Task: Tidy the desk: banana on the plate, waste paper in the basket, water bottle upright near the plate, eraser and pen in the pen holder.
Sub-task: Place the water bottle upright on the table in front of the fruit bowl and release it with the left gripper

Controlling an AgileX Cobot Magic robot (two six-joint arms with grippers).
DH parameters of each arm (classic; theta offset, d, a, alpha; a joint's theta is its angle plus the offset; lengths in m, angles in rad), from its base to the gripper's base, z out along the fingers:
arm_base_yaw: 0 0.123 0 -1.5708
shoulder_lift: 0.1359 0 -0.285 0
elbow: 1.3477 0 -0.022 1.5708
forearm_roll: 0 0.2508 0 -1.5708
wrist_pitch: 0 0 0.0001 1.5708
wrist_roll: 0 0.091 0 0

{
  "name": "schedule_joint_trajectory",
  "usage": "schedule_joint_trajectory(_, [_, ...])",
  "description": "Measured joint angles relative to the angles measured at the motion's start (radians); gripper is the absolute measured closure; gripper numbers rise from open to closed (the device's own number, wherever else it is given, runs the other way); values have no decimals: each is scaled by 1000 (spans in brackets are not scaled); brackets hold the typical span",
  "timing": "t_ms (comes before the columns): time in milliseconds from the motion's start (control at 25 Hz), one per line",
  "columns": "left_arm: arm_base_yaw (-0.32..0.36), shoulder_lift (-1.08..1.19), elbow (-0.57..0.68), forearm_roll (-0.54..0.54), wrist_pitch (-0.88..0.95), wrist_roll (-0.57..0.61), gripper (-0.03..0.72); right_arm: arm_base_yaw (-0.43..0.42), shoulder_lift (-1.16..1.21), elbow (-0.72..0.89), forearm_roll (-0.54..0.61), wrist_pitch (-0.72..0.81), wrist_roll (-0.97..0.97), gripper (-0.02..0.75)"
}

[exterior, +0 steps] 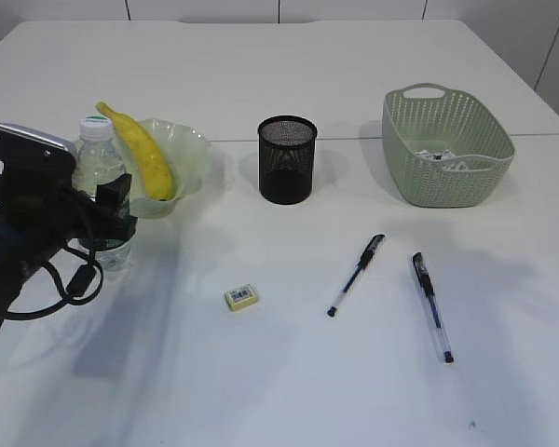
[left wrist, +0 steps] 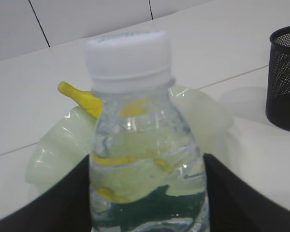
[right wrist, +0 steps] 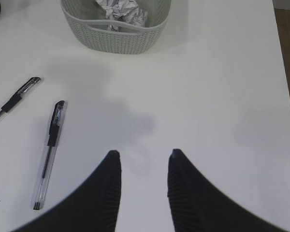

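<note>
Left wrist view shows the left end effector with its two dark fingers standing on either side of the clear plastic water bottle with a white cap. The bottle stands upright between them, but whether the pads press its wall or have a little gap I cannot tell. Directly behind the bottle is the pale green wavy glass plate, and the yellow banana already lies in it, so these two steps look done.

In the exterior view the small yellow eraser lies on the white tabletop in front of the black mesh pen holder, nearer to the left arm.

The right end effector hangs over bare tabletop, its jaws partly apart and grasping nothing. From it, the nearer clear pen with a black grip lies to the left, its long axis running almost away from the camera, about in line with the jaw gap. I judge the wrist need hardly turn for the fingers to cross the barrel. The second black-capped pen lies further left. The crumpled white waste paper is already in the grey-green woven plastic basket
</note>
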Motion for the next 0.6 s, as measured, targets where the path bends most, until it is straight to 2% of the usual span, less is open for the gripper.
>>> schedule_joint_trajectory(320, [0, 0, 0, 0, 0, 0, 243, 0, 0, 0, 0, 0, 0, 487])
schedule_joint_trajectory(600, [0, 0, 0, -2, 0, 0, 196, 0, 0, 0, 0, 0, 0, 487])
